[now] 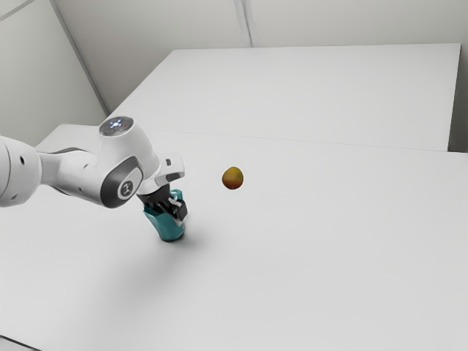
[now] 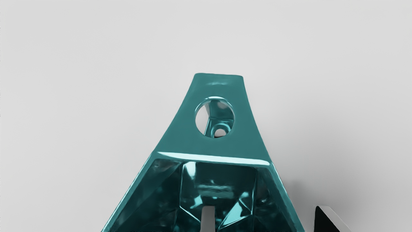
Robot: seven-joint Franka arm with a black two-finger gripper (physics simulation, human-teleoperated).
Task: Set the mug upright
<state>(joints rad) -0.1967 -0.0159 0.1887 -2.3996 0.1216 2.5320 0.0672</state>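
Note:
Around the teal mug's upper part, in the exterior view, is my gripper (image 1: pixel 178 211). The mug (image 1: pixel 170 228) has its base low, near the table, and its body leans somewhat; the black fingers hide part of it. Looking into its mouth, the wrist view shows the angular teal mug (image 2: pixel 215 148) with its round-holed handle pointing away from my hand. My gripper (image 2: pixel 269 220) stands open there: one finger is inside the mouth, the other outside with a gap to the wall. Whether the base touches the table, I cannot tell.
A yellow-orange fruit (image 1: pixel 232 178) rests on the white table (image 1: pixel 322 241), toward the exterior view's right from the mug. Behind it is another white surface (image 1: pixel 307 91), with pale walls beyond.

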